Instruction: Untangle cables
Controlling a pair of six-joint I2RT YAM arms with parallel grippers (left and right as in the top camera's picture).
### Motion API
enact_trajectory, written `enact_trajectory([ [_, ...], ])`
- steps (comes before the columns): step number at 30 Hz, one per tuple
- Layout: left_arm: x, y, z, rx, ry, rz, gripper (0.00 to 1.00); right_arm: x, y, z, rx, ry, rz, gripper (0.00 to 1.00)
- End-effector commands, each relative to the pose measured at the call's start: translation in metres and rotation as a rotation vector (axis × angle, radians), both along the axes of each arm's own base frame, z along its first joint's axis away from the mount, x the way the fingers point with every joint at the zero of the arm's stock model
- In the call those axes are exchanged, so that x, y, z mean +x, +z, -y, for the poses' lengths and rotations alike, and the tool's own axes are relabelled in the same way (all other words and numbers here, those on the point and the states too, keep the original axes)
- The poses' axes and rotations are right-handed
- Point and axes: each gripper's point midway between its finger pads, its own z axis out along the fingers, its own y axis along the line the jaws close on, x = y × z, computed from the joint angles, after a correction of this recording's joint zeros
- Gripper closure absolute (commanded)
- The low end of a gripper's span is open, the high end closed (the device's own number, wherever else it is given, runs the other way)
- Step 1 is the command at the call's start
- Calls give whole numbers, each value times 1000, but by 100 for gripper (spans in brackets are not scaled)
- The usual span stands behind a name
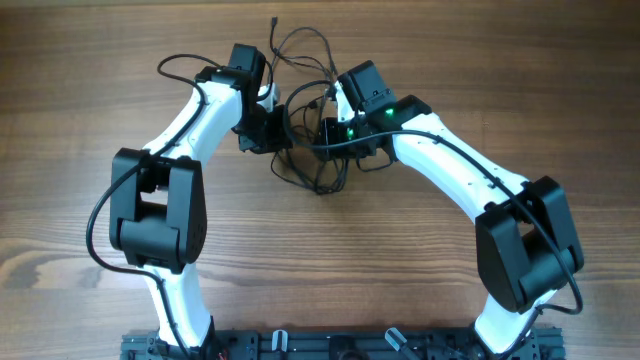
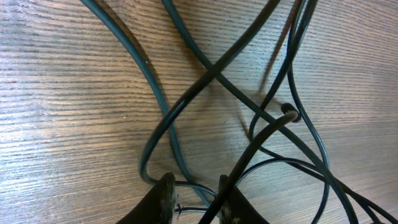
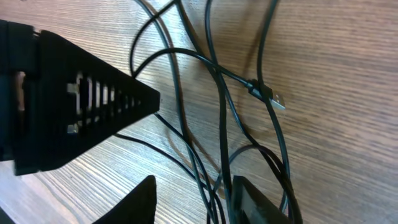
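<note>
1. Left tool (image 2: 196,202): the fingers sit a little apart, so it's partly open and not clamped on anything I can see. A couple of thin strands of the cables (image 2: 211,71) run through the gap, and one cord lies over its right finger (image 2: 235,204).
2. Just ahead of that tool the cords cross in an X on the wooden desk (image 2: 56,112). One loop curls back down beside its left finger. Ahead and to its right there's a small plug end (image 2: 288,111), kinda blurry.
3. From overhead the whole mess lies between the two tools, which face each other close together. Loops spill out past both tips.
4. Right tool (image 3: 198,202): partly open. Several cords run straight through the gap between its fingers, none pinched.
5. Ahead and to the right of that tool a silver-tipped plug (image 3: 277,99) lies flat on the desk. Its cord crosses over the others.
</note>
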Motion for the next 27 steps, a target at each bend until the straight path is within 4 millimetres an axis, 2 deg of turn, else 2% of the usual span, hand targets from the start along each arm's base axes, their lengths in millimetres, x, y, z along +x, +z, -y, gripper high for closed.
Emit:
enact_trajectory([
  [1,-3,5,5,-14,-12,7,75,4,-11,8,-71,-15,12,56],
  [4,-3,5,5,-14,-12,7,75,10,-13,16,-117,-43,38,52],
  [12,-4,5,5,-13,-13,6,75,5,-17,19,-133,-40,12,54],
  [18,-9,3,0,14,-10,-15,69,2,-18,20,-139,-39,4,54],
  [27,-31,-27,-6,34,-6,-68,70,-1,-20,21,-148,-36,-11,61],
])
